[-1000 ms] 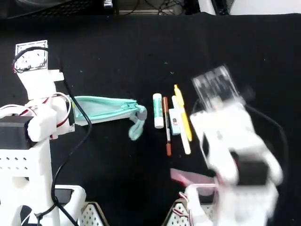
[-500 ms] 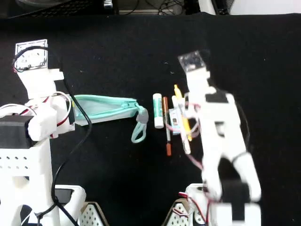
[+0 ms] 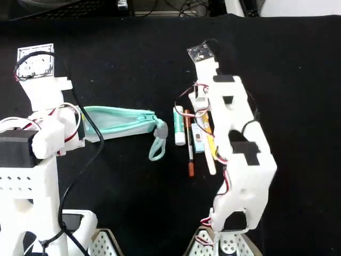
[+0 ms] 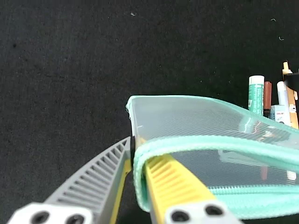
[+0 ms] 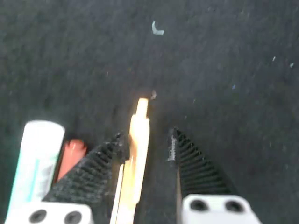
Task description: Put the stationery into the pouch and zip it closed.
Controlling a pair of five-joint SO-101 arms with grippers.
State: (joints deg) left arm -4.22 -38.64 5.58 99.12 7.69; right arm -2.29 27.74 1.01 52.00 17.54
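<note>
A black-covered table (image 3: 298,80) takes up the whole scene, with two white arms standing at its near edge. The right arm (image 3: 240,144) stretches from the near edge toward the far side, lying over the right part of the stationery. The left arm (image 3: 32,144) stands at the far left, bent over the left end of the pouch (image 3: 120,122). The pouch is mint green and see-through. It is held up at its left end, left of centre, with its long side running left to right, and its zip is open at the end shown in the left wrist view. Its loop (image 3: 157,146) trails off its right end toward the near side. The left gripper (image 4: 138,150) pinches the pouch's left end, the yellow finger inside the mouth and the grey finger outside. Just right of the loop the stationery lies in a tight row, each piece pointing near to far. First comes a glue stick (image 3: 179,125), then a brown pen (image 3: 189,149), then a white pen (image 3: 209,160) and a yellow pen (image 5: 140,109) under the arm. The right gripper (image 5: 145,135) is low at the far end of the row, its fingers a narrow way apart astride the yellow pen's tip.
</note>
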